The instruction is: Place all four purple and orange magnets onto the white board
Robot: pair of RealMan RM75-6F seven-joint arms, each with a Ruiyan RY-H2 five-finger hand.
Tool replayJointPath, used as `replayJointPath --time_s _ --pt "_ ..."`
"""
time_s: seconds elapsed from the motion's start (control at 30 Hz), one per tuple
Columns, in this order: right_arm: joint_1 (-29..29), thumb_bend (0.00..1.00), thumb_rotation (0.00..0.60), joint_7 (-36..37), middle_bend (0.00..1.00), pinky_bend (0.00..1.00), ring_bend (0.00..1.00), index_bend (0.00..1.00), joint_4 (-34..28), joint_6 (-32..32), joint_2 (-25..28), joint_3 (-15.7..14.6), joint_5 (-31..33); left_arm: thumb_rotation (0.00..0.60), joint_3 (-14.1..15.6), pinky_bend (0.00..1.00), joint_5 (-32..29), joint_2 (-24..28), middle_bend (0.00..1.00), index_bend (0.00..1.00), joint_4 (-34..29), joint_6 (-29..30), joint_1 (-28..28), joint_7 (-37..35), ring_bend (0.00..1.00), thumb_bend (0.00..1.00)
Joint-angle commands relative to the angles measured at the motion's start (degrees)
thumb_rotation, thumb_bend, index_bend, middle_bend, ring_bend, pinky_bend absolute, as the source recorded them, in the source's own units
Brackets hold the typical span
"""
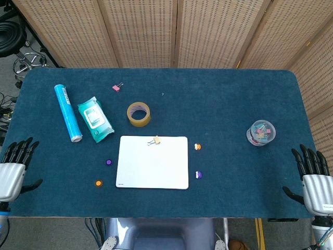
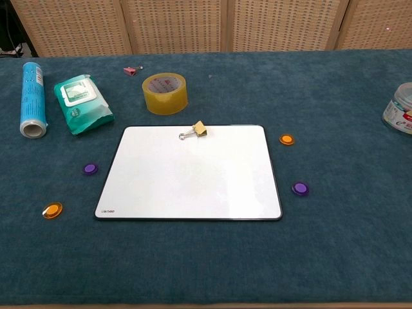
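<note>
**Four magnets off the board, both hands empty at the near edge**

Starting at the left: the left hand (image 1: 14, 169) sits at the table's near-left corner, fingers spread, holding nothing, touching no task item. From it, the orange magnet (image 1: 98, 183) lies off toward three o'clock, and the purple magnet (image 1: 109, 162) a bit further, at about two o'clock. Both rest on the cloth just left of the board (image 1: 152, 172), apart from its edge. That makes the left hand plainly the nearer one for this pair, and I'd judge the orange one its easiest first reach.

Across the board now: a second orange magnet (image 1: 197, 147) sits just beside the board's right edge near the far corner, and a second purple magnet (image 1: 198, 174) just beside it lower down.

Far right, the right hand (image 1: 314, 182) hangs at the near-right corner, fingers apart, empty. Its two magnets lie well away at about nine to ten o'clock. Nothing is on the board yet except a clip (image 1: 155, 140).
</note>
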Motion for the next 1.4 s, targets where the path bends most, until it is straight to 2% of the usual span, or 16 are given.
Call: replayJointPath --time_s 0.03,0.17,0.43,0.63,1.4 --pt "0.1 0.0 0.6 0.5 0.0 0.0 0.0 0.0 0.1 -0.6 0.2 0.1 0.7 0.6 -1.9 0.0 -2.1 -2.3 0.0 0.19 0.3 -6.8 -4.6 3.5 0.0 0.13" --pt "0.4 0.0 0.6 1.3 0.0 0.0 0.0 0.0 0.2 -1.6 0.4 0.4 1.8 0.6 -3.9 0.0 -4.5 -8.3 0.0 0.3 3.9 -13.7 -9.9 8.2 0.0 0.17" --pt "0.7 0.0 0.6 2.1 0.0 0.0 0.0 0.0 0.6 -2.8 0.5 0.5 2.9 0.6 -5.6 0.0 -8.8 -15.4 0.0 0.39 8.3 -17.9 -13.4 12.2 0.0 0.26" --pt "1.0 0.0 0.6 2.9 0.0 0.0 0.0 0.0 0.8 -3.7 0.6 0.7 3.8 0.6 -5.7 0.0 -11.2 -20.1 0.0 0.42 11.1 -21.0 -16.0 15.1 0.0 0.27" --pt "1.3 0.0 0.6 4.3 0.0 0.0 0.0 0.0 1.1 -4.8 1.2 0.7 4.9 0.6 -5.3 0.0 -17.4 -28.3 0.0 0.45 15.4 -25.0 -21.2 22.6 0.0 0.27"
